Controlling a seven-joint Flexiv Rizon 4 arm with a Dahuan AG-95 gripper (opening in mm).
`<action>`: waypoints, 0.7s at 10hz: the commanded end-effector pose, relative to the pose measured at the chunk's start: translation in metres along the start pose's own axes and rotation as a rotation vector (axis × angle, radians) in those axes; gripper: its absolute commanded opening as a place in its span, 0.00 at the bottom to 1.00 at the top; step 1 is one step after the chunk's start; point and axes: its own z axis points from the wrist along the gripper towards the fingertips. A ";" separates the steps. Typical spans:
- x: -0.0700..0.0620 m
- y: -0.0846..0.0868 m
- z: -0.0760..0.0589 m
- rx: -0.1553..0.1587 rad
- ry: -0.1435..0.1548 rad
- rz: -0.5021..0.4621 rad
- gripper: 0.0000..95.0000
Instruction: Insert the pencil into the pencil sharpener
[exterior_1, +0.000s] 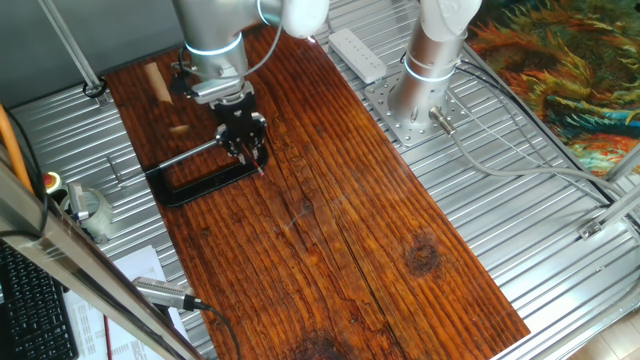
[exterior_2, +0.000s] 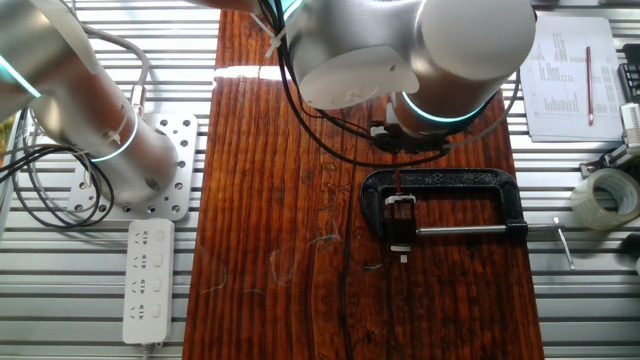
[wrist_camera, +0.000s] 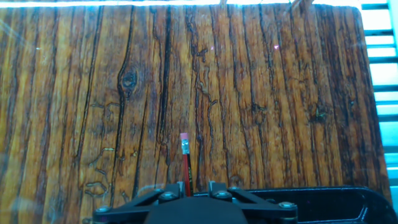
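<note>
One gripper (exterior_1: 245, 140) above black C-clamp (exterior_1: 195, 183) on wooden board (exterior_1: 340, 230), jaws pinching pencil (wrist_camera: 185, 163). Pencil sticks out past fingertips, pink eraser end outward, just beside clamp's closed end. Sharpener not discernible. Right of clamp: bare board.

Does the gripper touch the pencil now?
Touching. In the hand view the pencil rises straight from between the fingers of the gripper.
</note>
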 end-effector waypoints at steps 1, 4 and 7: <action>-0.002 0.000 0.000 -0.002 0.000 0.004 0.20; -0.003 -0.001 0.001 -0.005 0.000 0.011 0.00; -0.003 0.000 -0.003 -0.008 -0.003 0.011 0.00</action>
